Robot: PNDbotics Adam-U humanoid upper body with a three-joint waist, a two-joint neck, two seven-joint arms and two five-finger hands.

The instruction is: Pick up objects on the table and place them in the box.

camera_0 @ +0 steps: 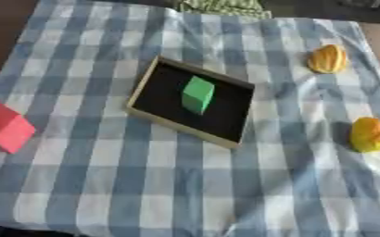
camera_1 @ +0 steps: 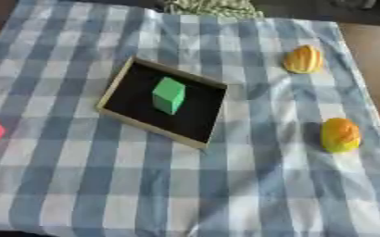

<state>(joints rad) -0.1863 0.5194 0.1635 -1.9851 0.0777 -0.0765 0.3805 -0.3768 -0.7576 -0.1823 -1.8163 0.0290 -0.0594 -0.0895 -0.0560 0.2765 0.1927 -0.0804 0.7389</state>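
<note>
On my screen: shallow black box (camera_0: 147,88) with pale rim, centre frame, on the blue-checked cloth (camera_0: 104,185); green block (camera_0: 197,94) inside it. Red block (camera_0: 7,127) at left edge. Two yellow-orange items, possibly fruit, at right: upper (camera_0: 328,59), lower (camera_0: 370,134). Neither hand shows, so I cannot tell their state.

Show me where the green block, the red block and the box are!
green block (camera_0: 197,94), left eye view, on its front face
red block (camera_0: 7,127), left eye view, on its top face
box (camera_0: 144,84), left eye view, on its left rim
</note>
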